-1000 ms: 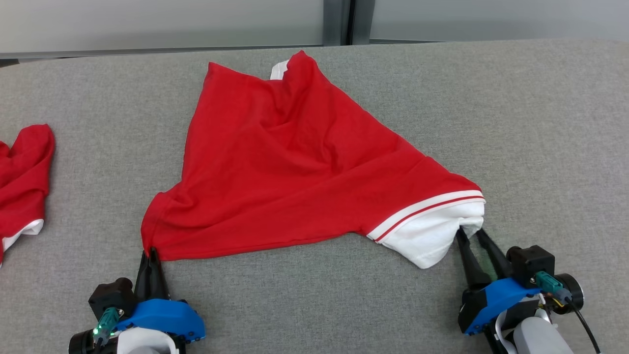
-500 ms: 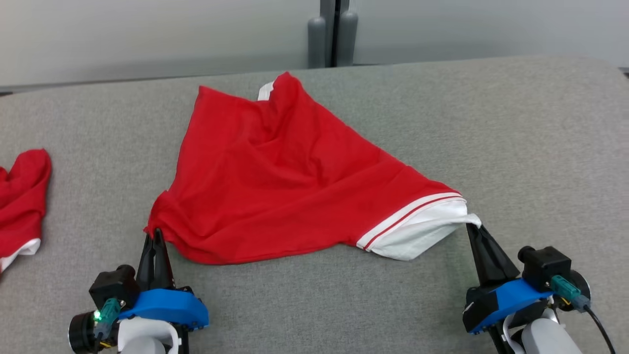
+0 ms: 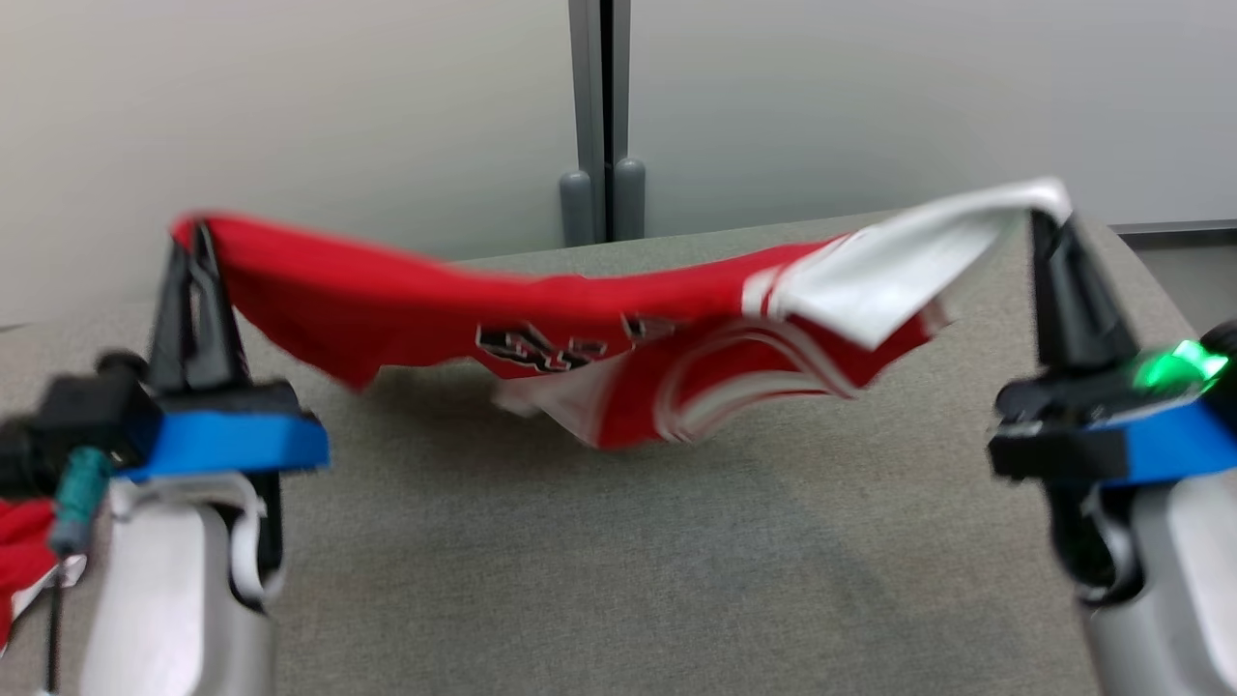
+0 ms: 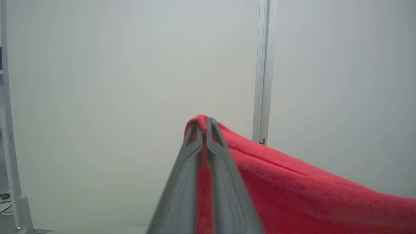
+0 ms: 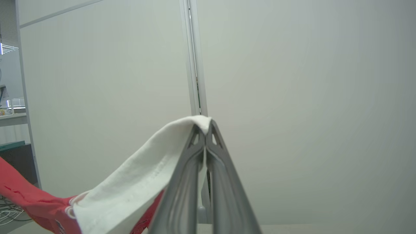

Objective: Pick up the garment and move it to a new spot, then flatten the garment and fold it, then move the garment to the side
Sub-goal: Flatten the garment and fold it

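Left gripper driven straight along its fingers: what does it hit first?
Beyond the garment corner pinched in the left gripper, nothing until the pale wall panel; its distance is unclear.

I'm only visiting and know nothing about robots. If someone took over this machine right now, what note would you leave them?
Left gripper: shut on a red corner of the jersey.
Right gripper: shut on its white sleeve.
The jersey hangs stretched between them above the grey table; whether its sagging middle touches the table is unclear.
Done: pickup. Left: set it down at a new spot, flatten, fold, move aside.
Another red garment lies at the table's left edge.
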### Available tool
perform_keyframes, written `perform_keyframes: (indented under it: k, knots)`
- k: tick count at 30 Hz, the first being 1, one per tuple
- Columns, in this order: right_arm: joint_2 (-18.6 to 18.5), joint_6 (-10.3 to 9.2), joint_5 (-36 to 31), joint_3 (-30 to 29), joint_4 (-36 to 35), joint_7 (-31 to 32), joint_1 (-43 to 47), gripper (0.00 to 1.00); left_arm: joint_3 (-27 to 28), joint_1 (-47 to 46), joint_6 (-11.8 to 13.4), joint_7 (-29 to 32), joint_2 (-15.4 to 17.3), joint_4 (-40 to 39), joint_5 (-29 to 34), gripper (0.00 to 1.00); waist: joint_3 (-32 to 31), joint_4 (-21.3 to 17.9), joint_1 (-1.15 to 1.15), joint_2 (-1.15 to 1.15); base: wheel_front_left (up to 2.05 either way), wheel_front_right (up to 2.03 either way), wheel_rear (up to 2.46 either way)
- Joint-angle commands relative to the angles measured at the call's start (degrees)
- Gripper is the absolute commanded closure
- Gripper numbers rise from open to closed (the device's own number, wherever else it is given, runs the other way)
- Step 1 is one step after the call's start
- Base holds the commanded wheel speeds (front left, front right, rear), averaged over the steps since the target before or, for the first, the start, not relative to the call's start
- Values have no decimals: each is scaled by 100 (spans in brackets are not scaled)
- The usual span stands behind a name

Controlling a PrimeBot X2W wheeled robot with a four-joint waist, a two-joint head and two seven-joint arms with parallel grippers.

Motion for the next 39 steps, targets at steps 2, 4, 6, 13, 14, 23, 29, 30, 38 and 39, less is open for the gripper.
perform_keyframes:
  k: [2, 4, 6, 13, 14, 23, 29, 30, 38, 39]
  knots:
    - [-202, 2, 99, -131, -269, -27, -510, 100, -12, -482, -85, -2, 140, -195, 94, 100, -103, -59, 1, 0, 0, 0, 0]
    - [-292, 2, 129, -186, -346, -27, -708, 100, -15, -671, -117, -2, 200, -251, 109, 100, -118, -55, 1, 0, 0, 0, 0]
    - [-482, 2, 151, -235, -412, -27, -1116, 100, -56, -1057, -148, -2, 318, -293, 188, 100, -130, -34, 1, 0, 0, 0, 0]
    - [-949, 2, 90, -104, 203, -25, -2309, 100, -258, -2318, -152, 338, 529, 20, 366, 100, 240, 64, 1, 0, 0, 0, 0]
    - [-981, 2, 85, -92, 360, -26, -2490, 100, -290, -2464, -143, 402, 554, 88, 425, 100, 374, 74, 1, 0, 0, 0, 0]
    - [-1033, 2, -285, -285, 1560, -27, -4554, 100, -423, -4197, 224, 229, 605, 1102, 762, 100, 1709, 168, 1, 0, 0, 0, 0]
    - [-997, 0, -861, -990, 1854, -26, -5479, 100, -333, -4983, 517, 13, 510, 1648, 686, 100, 2061, 243, 1, 0, 0, 0, 0]
    - [-1014, 0, -920, -1057, 1878, -26, -5522, 100, -315, -4992, 540, 5, 500, 1748, 670, 100, 2075, 257, 1, 0, 0, 0, 0]
    - [-984, -5, -470, -834, 2185, -28, -4078, 100, -150, -3606, 446, -5, 360, 2209, 347, 100, 2023, 273, 1, 0, 0, 0, 0]
    - [-958, -4, -381, -754, 2219, -28, -3695, 100, -99, -3310, 439, -5, 303, 2252, 289, 100, 1995, 273, 1, 0, 0, 0, 0]
